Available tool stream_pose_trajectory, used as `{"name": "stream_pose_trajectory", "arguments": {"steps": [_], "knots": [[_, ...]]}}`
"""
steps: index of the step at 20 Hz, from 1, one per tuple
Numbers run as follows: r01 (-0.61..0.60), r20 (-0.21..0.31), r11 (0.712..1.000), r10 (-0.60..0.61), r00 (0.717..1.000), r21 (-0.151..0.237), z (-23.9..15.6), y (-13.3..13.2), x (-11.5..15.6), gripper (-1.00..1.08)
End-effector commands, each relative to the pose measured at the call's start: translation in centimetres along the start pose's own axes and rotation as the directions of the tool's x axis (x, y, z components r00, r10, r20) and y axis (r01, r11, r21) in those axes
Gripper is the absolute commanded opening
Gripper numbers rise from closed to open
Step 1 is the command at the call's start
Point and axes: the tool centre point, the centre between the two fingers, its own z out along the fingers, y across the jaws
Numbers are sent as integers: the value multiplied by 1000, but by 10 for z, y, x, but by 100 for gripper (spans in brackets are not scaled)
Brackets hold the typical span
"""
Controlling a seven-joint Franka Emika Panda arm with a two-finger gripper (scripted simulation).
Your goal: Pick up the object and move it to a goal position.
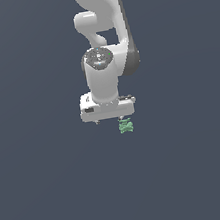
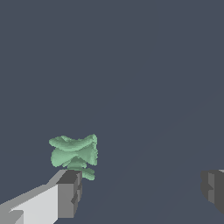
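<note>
From my station, the biggest thing I see is the flat, dark slate-grey ground [image 1: 50, 193] that fills both views with no markings on it. Over it stands the glossy white Panda arm with dark grey joint bands [image 1: 104, 42], entering from the top of the exterior view and bending down so that its wrist points at the ground. At its lower end sits the wide white gripper with dark grey finger pads [image 1: 109, 118], its body lying crosswise in the exterior view.

In the wrist view I read the pincer as released: one white finger with a grey pad [image 2: 69, 194] shows on one side and the other grey pad [image 2: 213, 189] sits far across the picture, with bare ground between them. Nothing is held between the two.

The smallest thing is the tiny light-green lumpy object [image 1: 126, 126], made of stacked, ruffled lobes and much narrower than the gripper body. In the exterior view it appears just below the gripper's lower edge, toward the exterior view's right end of the gripper body. In the wrist view the object [image 2: 74, 155] sits right at the tip of one finger pad, not in the middle of the gap; its lowest lobe appears to meet the pad's end, though I cannot tell whether they truly touch. I also cannot tell from these views whether the object is resting on the ground.
</note>
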Motion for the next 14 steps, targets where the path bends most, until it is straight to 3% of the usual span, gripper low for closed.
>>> {"name": "stream_pose_trajectory", "arguments": {"steps": [1,14], "knots": [[0,0,1000,0,1000,0,0,0,0,100],[3,-11,1000,-3,1000,18,4,6,4,100]]}}
